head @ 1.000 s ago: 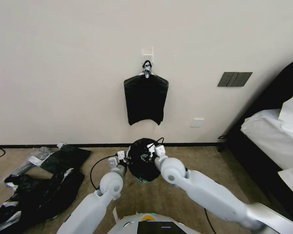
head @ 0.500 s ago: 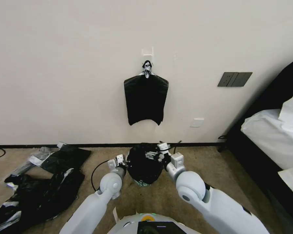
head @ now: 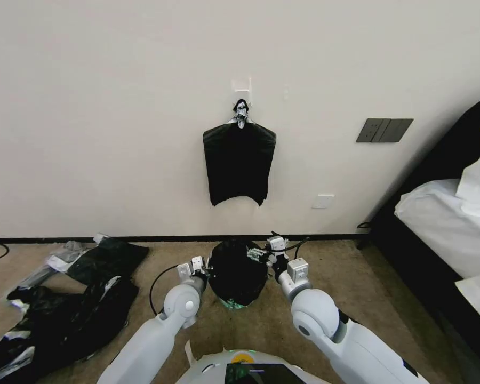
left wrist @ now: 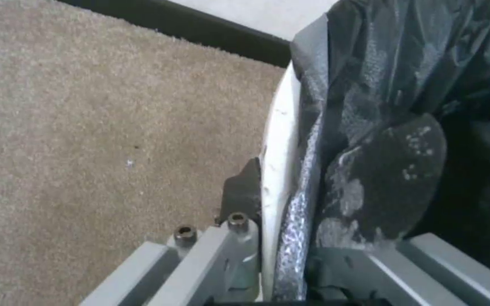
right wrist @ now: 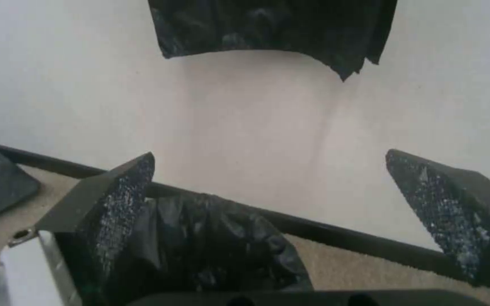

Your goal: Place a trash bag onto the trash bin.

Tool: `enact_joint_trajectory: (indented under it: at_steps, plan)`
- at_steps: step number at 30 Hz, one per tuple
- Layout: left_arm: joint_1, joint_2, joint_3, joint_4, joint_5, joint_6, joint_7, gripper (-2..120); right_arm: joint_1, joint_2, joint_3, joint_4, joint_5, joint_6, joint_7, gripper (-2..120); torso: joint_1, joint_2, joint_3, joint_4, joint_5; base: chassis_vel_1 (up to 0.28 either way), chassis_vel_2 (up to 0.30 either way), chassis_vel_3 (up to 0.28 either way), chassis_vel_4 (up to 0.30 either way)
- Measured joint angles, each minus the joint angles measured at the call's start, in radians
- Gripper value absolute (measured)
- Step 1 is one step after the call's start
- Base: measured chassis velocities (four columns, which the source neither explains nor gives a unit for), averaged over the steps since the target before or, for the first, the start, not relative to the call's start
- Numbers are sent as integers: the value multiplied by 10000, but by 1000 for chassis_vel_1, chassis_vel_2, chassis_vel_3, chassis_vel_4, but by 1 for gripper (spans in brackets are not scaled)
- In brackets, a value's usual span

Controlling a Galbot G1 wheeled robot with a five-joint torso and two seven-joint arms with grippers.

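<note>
Since the earlier frames we see the right arm swing out from across the bin and pull back to the bin's right side, its wrist now raised beside the rim, while the left arm has barely shifted.

From the left: a heap of black plastic (head: 58,325) lies on the carpet (head: 314,314), well apart from the work. Our left gripper (head: 207,268) stands at the left edge of the trash bin (left wrist: 277,170), its fingers (left wrist: 244,193) closed astride the white rim, one pad outside the wall and one inside, pinching the trash bag (head: 236,272) against it. The bag drapes over the bin, covering nearly all of it; only a pale green sliver shows at the base. On the bin's right, our right gripper (head: 258,254) hovers by the far right part of the rim with its pads (right wrist: 126,191) spread wide and nothing between them. Above, a flat black bundle (head: 239,162) hangs from a wall hook.

We judge the bag to be very light, limp and slick, apt to slide off the rim or tear if dragged. The best hold looks like a pinch on the bag's doubled hem just at the rim, stretching it gently outward and down over the lip.
</note>
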Motion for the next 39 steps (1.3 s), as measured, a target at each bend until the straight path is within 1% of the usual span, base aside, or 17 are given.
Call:
enact_joint_trajectory:
  at_steps: [10,11,13,15,17,19,21,23,25,27,28,29,30,32,36,37,39]
  plan:
    - [146,209,-242,-702,424,518,138,38,-167,212,297,-26,56,41,23,100,0,0,0,-1,0,0,0,0,0]
    - [196,265,-304,-867,627,569,111,47,-216,297,383,-21,71,65,3,100,0,0,0,-1,1,0,0,0,0]
    - [228,315,-339,-947,790,588,92,51,-256,340,409,-21,44,125,-27,100,0,0,0,0,2,0,0,0,0]
    - [287,449,-355,-1081,1205,451,87,61,-405,472,505,-60,-258,417,-222,100,0,0,0,0,-1,0,0,0,0]
    - [327,512,-381,-1172,1383,308,138,64,-506,587,580,-113,-510,671,-332,100,0,0,0,-1,0,0,0,0,0]
    - [529,631,-587,-1500,2004,-42,598,75,-834,897,834,-280,-1238,1301,-601,100,0,0,0,0,1,0,0,0,0]
    - [577,647,-629,-1552,2143,-144,709,77,-884,936,876,-308,-1358,1385,-641,100,0,0,0,0,1,0,0,0,0]
    - [1097,674,-992,-1882,3236,-1091,1598,89,-1431,1330,1414,-582,-2443,2382,-1000,100,1,0,0,0,1,0,0,0,0]
    - [1265,661,-1097,-1930,3596,-1376,1848,92,-1581,1426,1569,-616,-2625,2605,-1061,100,0,0,0,-3,2,0,0,0,0]
    - [2174,496,-1675,-2013,5451,-2831,2775,99,-2354,1947,2468,-773,-3235,3660,-1404,100,0,0,0,0,1,0,0,0,0]
    - [2174,496,-1675,-2013,5451,-2831,2775,99,-2354,1947,2468,-773,-3235,3660,-1404,100,0,0,0,0,1,0,0,0,0]
    - [2465,433,-1840,-2006,6035,-3247,3005,99,-2566,2061,2714,-822,-3378,3966,-1544,100,1,0,0,2,1,0,0,0,0]
    - [2998,313,-2219,-1940,7034,-4001,3381,100,-3079,2340,3354,-984,-3779,4959,-1914,100,-1,0,0,-1,1,0,0,0,0]
    - [3260,250,-2388,-1888,7452,-4314,3537,100,-3312,2487,3656,-1075,-4010,5420,-2072,100,0,0,0,1,1,0,0,0,0]
    - [4417,-357,-3217,-1748,8963,-5499,4060,100,-4633,3520,4788,-1232,-5215,7508,-3136,100,-1,0,0,-2,-1,0,0,0,0]
    - [4417,-357,-3217,-1748,8963,-5499,4060,100,-4633,3520,4788,-1232,-5215,7508,-3136,100,-1,0,0,-2,-1,0,0,0,0]
    - [5035,-789,-3557,-1781,9684,-6182,4193,100,-5369,3997,4961,-1185,-5603,8197,-3376,100,0,0,-1,-2,-2,0,0,0,0]
